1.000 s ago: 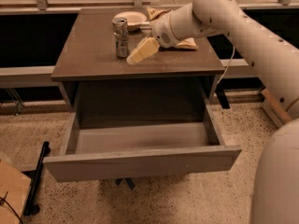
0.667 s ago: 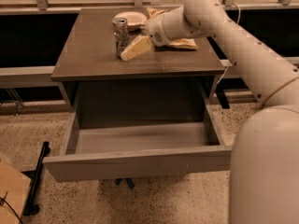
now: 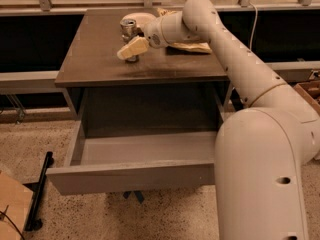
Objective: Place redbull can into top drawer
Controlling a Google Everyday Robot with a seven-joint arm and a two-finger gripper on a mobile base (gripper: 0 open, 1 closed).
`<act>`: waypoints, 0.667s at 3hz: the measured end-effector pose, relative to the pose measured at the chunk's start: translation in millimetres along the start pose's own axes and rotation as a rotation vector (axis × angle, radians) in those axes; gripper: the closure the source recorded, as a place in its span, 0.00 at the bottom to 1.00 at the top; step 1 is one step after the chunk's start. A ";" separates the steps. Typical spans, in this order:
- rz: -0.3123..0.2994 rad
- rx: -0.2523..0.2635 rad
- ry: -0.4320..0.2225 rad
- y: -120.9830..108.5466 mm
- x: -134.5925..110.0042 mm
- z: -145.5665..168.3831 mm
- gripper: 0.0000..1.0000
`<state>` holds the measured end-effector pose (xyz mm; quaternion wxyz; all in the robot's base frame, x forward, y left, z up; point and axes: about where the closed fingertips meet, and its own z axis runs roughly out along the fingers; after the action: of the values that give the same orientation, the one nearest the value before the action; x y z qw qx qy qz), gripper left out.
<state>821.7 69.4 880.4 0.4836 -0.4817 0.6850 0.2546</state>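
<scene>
Now: redbull can (image 3: 128,30) stands upright on the table (image 3: 95,59), upper centre of frame. Gripper (image 3: 125,38) sits right at the can; whether it clamps it, cannot tell. Top drawer (image 3: 130,176) is pulled out, lower centre. Snack bag (image 3: 194,47) lies right of the can.

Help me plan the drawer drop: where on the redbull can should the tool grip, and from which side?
Take the redbull can by its mid-body, coming in level from the picture's right. It stands upright on the table, slim and round, so a side grip across the body suits it. The tool is at the can from that side.
</scene>
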 end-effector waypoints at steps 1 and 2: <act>0.020 -0.013 -0.026 -2.0 -0.1 14.1 0.28; 0.030 -0.011 -0.033 -0.6 3.0 11.3 0.51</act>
<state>826.8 77.2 873.2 0.4885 -0.4698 0.6825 0.2735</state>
